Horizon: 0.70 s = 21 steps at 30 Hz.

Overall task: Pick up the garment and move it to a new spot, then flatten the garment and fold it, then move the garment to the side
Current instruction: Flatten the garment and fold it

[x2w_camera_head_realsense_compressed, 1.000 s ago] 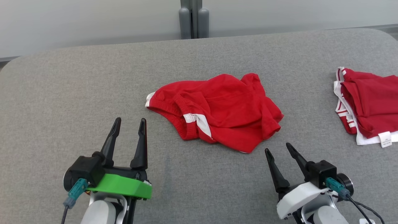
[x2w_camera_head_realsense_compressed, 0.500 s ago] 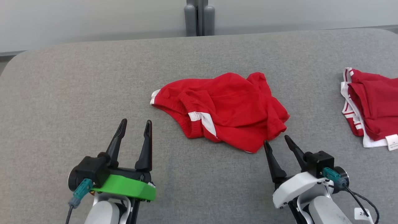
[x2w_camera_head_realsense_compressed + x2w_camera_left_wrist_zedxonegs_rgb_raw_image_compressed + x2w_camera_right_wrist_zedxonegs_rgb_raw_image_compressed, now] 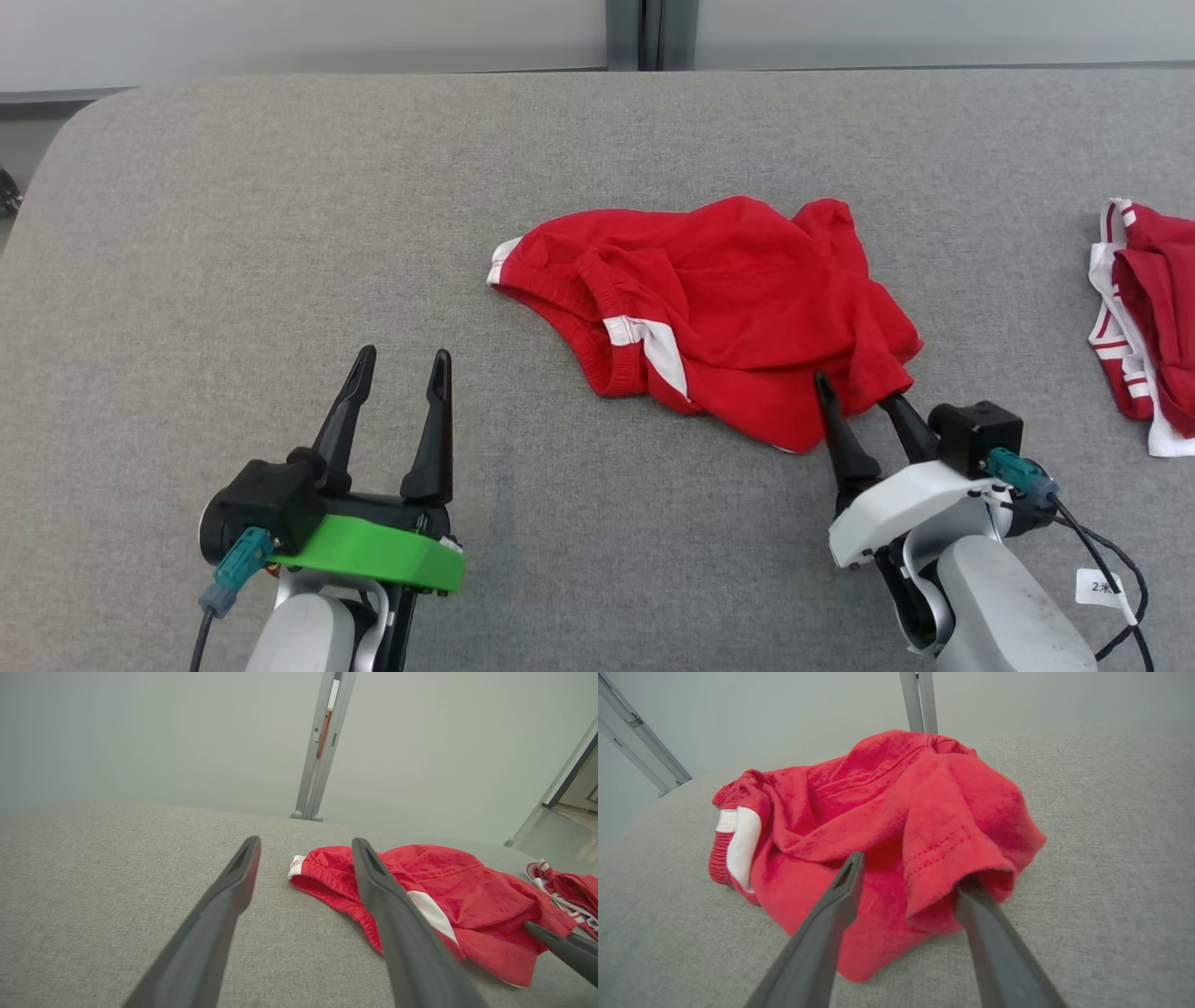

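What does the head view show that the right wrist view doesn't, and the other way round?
Head view adds: the left end effector, open, over bare grey table left of the cloth, and a second red-and-white garment far to the right. Right wrist view adds: the stitched hem draped over the tip of one finger, the other above the fabric. Both: the crumpled red garment, its white panel, and the right end effector, open astride the garment's near edge.
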### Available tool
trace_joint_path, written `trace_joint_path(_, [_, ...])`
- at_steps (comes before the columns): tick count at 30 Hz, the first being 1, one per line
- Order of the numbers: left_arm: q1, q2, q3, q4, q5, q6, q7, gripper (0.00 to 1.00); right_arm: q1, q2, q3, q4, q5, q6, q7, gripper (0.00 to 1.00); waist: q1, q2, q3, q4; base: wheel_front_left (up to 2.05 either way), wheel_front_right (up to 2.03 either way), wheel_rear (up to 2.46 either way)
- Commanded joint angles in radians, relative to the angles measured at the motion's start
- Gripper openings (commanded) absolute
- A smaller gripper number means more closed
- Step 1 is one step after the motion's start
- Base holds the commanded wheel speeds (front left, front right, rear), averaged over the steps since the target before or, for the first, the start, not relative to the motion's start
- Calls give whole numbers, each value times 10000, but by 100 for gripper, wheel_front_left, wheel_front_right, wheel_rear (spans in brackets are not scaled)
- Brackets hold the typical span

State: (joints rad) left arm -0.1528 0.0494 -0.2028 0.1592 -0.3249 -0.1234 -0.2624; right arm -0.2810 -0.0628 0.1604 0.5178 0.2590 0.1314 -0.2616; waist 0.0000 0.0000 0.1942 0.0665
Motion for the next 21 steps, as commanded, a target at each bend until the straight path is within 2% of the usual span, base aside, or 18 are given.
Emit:
trace_joint_path(1, [-114, 24, 24, -22, -61, -33, -28, 100, -125, -106, -70, -81, 69, -17, -44, 0, 0, 0, 27, 35, 0, 0, 0])
trace_joint_path(10, [117, 24, 72, -12, -216, 107, -28, 100, 349, -610, -14, -1047, 224, -17, 95, 0, 0, 0, -410, -435, 0, 0, 0])
trace_joint_path(14, [162, 24, -17, -32, -335, 176, -28, 100, 541, -1028, 131, -1802, 520, -17, 759, 0, 0, 0, -511, -589, 0, 0, 0])
trace_joint_path(21, [210, 24, -181, -51, -443, 242, -28, 100, 686, -1723, 328, -3640, 1005, -17, 2590, 0, 0, 0, -514, -624, 0, 0, 0])
